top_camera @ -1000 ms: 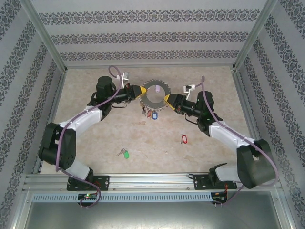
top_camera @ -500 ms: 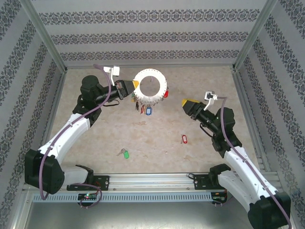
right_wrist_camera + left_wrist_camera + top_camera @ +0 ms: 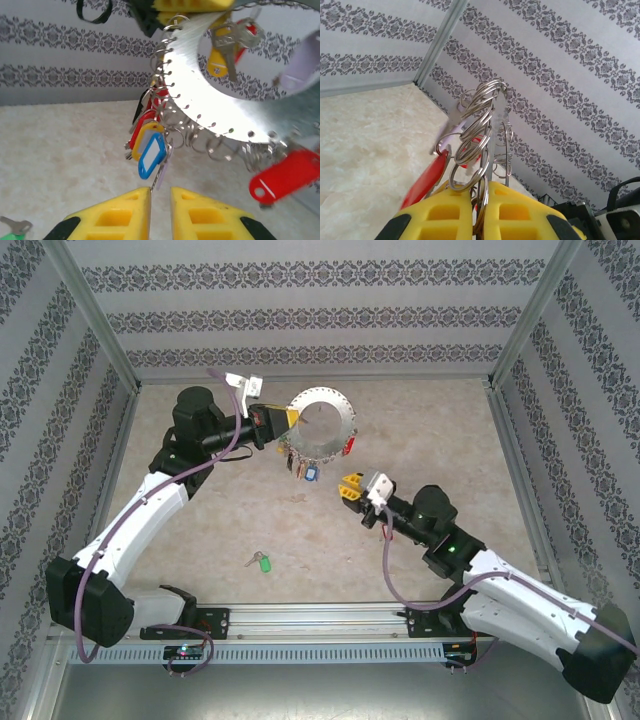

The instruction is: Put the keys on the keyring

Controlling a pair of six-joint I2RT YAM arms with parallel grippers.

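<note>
The keyring point(image 3: 348, 422) hangs clear of the table, its rim clamped between the closed fingers of the left gripper point(image 3: 283, 420). Since half a second ago it has tipped a little and shows more of its flat grey face. Small keys with coloured tags dangle from its lower rim, among them a blue tag point(image 3: 151, 155).

The right gripper point(image 3: 160, 197) has swung in from well off to the keyring's right and now sits just to the right of the blue tag, pointing toward it. Its fingers are nearly together with a narrow gap between them, and nothing is held.

The key with the green tag point(image 3: 260, 561) lies where it was, well to the near side of the keyring.

Beyond and to the right of the keyring the beige marbled table point(image 3: 440, 430) lies bare. Patterned walls point(image 3: 320, 320) and metal corner posts point(image 3: 95, 310) close it in.
</note>
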